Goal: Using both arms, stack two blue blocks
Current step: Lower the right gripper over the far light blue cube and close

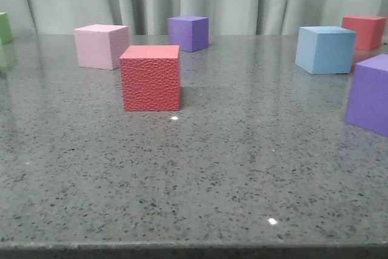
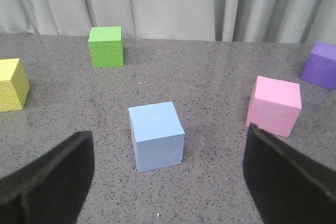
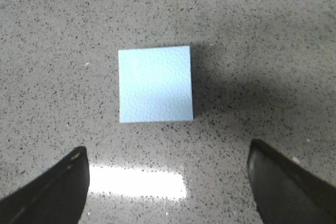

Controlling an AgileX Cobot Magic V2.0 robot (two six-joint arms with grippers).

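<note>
One light blue block (image 1: 325, 50) stands on the table at the back right in the front view; neither arm shows there. The right wrist view looks straight down on a blue block (image 3: 155, 84), which lies on the table beyond my open right gripper (image 3: 168, 182), outside its jaws. In the left wrist view another blue block (image 2: 156, 136) rests on the table ahead of my open left gripper (image 2: 168, 179), clear of both dark fingers (image 2: 50, 179). Nothing is held by either gripper.
A red cube (image 1: 150, 77), a pink cube (image 1: 100, 45) and a purple cube (image 1: 188, 33) stand mid-table, with a second red cube (image 1: 364, 31), a near purple cube (image 1: 370, 93) and a green cube (image 1: 5, 27) at the edges. The left wrist view shows green (image 2: 106, 46), yellow (image 2: 11, 84), pink (image 2: 274, 105) and purple (image 2: 321, 65) cubes.
</note>
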